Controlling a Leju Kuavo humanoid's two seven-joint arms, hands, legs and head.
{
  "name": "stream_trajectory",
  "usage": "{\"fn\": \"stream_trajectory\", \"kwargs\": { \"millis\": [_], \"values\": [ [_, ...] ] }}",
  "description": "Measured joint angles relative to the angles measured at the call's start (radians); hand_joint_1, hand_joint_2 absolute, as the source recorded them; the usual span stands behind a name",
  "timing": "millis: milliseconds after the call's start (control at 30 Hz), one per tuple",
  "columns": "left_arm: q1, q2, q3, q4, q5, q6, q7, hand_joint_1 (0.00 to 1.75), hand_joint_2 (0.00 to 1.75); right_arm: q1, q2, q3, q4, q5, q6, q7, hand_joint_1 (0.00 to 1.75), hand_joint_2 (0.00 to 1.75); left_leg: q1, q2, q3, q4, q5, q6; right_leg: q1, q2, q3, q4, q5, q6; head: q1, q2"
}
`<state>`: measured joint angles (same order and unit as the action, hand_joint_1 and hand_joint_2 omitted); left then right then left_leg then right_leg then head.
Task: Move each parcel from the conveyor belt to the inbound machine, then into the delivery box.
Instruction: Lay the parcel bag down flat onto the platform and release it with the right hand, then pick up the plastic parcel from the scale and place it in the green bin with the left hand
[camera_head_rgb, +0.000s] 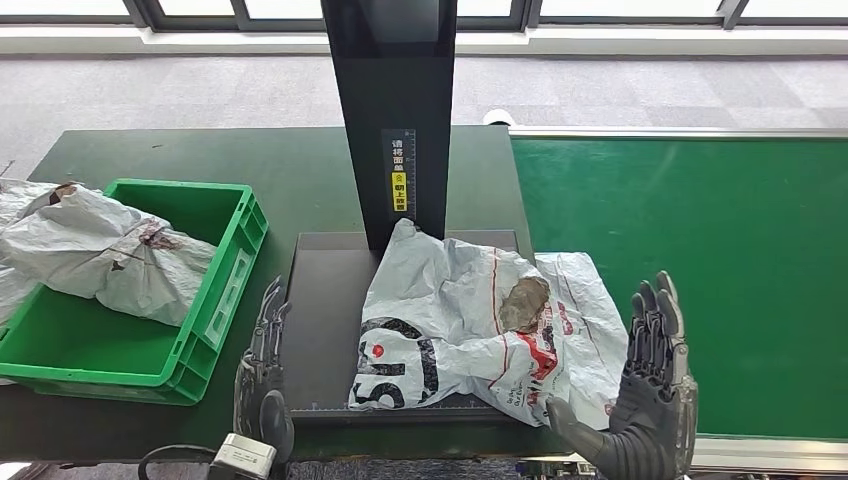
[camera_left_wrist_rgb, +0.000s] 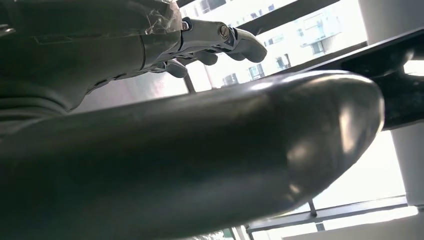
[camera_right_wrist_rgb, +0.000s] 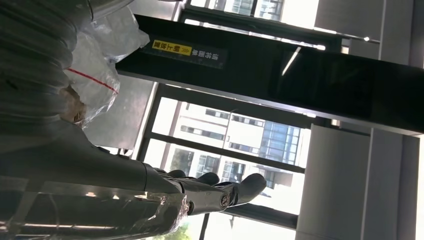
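I see both hands released: right hand (camera_head_rgb: 650, 400) beside the crumpled white plastic parcel (camera_head_rgb: 480, 320); left hand (camera_head_rgb: 262, 370) beside the green plastic crate (camera_head_rgb: 215, 300).

Two grey parcels (camera_head_rgb: 490, 320) (camera_head_rgb: 110, 250), perhaps a third at the left edge, and one green crate (camera_head_rgb: 215, 300).

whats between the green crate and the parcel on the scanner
In the head view, the left hand hovers between the green crate and the white parcel, over a bare strip of the black scanner platform. It holds nothing.
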<state>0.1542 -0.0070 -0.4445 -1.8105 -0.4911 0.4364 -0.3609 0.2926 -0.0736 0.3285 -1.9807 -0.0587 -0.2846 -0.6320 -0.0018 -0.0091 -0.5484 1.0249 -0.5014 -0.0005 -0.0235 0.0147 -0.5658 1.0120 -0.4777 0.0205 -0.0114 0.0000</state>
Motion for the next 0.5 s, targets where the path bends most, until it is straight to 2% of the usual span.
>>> {"fn": "stream_trajectory", "kwargs": {
  "millis": [67, 167, 200, 233, 300, 367, 500],
  "values": [
    [-0.008, -0.001, -0.002, 0.004, -0.053, 0.002, -0.015, 0.0, 0.0, 0.0, 0.0, 0.001, -0.002, 0.005, 0.015, -0.013, 0.0, 1.75, 0.0, 0.0, 0.0, 0.0, 0.0, 0.0, 0.0, 0.0, 0.0, 0.0, 0.0, 0.0, 0.0, 0.0],
    [-0.045, -0.009, -0.012, 0.033, -0.166, -0.032, 0.015, 0.0, 1.31, -0.002, 0.0, 0.009, -0.011, 0.017, 0.049, -0.04, 0.0, 1.75, 0.0, -0.001, 0.0, 0.0, 0.0, 0.0, 0.0, 0.0, 0.0, 0.0, 0.0, 0.0, 0.0, 0.0],
    [-0.061, -0.012, -0.017, 0.049, -0.201, -0.054, 0.038, 0.0, 1.31, -0.004, 0.0, 0.014, -0.015, 0.017, 0.062, -0.047, 0.0, 1.75, 0.0, -0.001, 0.0, 0.0, 0.0, 0.0, 0.0, 0.0, 0.0, 0.0, 0.0, 0.0, 0.0, 0.0],
    [-0.079, -0.015, -0.023, 0.067, -0.234, -0.081, 0.061, 0.0, 0.87, -0.006, 0.0, 0.018, -0.021, 0.016, 0.078, -0.053, 0.0, 1.75, 0.0, -0.001, 0.0, 0.0, 0.0, 0.0, 0.0, 0.0, 0.0, 0.0, 0.001, 0.0, 0.0, 0.0],
    [-0.119, -0.022, -0.037, 0.11, -0.285, -0.142, 0.101, 0.0, 0.87, -0.014, 0.0, 0.026, -0.031, 0.013, 0.118, -0.062, 0.0, 1.75, 0.0, -0.001, 0.0, 0.0, 0.001, 0.0, 0.0, 0.0, 0.0, 0.0, 0.001, 0.0, 0.0, 0.0],
    [-0.159, -0.031, -0.051, 0.161, -0.312, -0.197, 0.126, 0.0, 1.75, -0.028, 0.001, 0.03, -0.039, 0.016, 0.159, -0.064, 0.0, 1.75, 0.0, 0.0, 0.0, 0.0, 0.001, 0.0, 0.0, 0.0, 0.0, 0.0, 0.002, 0.0, 0.0, 0.0],
    [-0.229, -0.051, -0.082, 0.25, -0.344, -0.271, 0.157, 0.0, 1.75, -0.06, 0.007, 0.032, -0.054, 0.028, 0.206, -0.052, 0.0, 1.75, 0.0, 0.0, 0.0, 0.0, 0.002, 0.0, 0.0, 0.0, 0.0, 0.0, 0.003, 0.0, 0.0, 0.0]
  ]
}}
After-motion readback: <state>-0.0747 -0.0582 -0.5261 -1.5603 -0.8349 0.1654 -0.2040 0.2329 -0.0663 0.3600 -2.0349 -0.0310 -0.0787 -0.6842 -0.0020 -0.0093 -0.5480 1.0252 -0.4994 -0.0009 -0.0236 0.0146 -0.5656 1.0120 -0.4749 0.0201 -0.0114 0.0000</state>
